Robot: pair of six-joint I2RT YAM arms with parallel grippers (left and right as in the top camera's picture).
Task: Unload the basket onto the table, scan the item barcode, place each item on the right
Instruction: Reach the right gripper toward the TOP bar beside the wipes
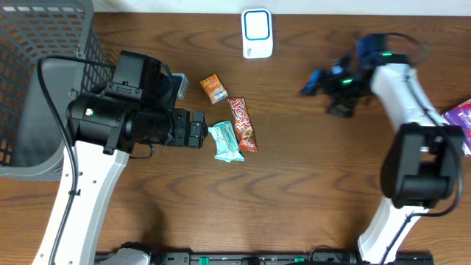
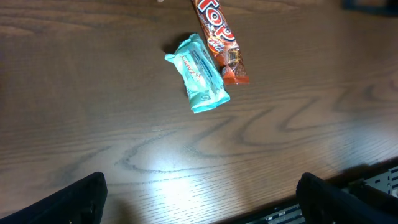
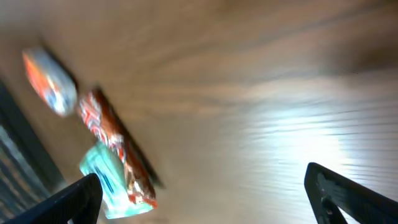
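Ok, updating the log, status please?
Left gripper open, empty, well away from teal plastic snack packet. Right gripper open, empty. Red-brown candy bar against packet's side. White rectangular scanner at far edge.

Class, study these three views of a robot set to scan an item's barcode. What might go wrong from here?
1. The teal packet seems to lie against the red bar, so the open right claw may catch both or knock one aside.
2. No barcode shows on the teal packet, so it might reach the white scanner facing the wrong way.
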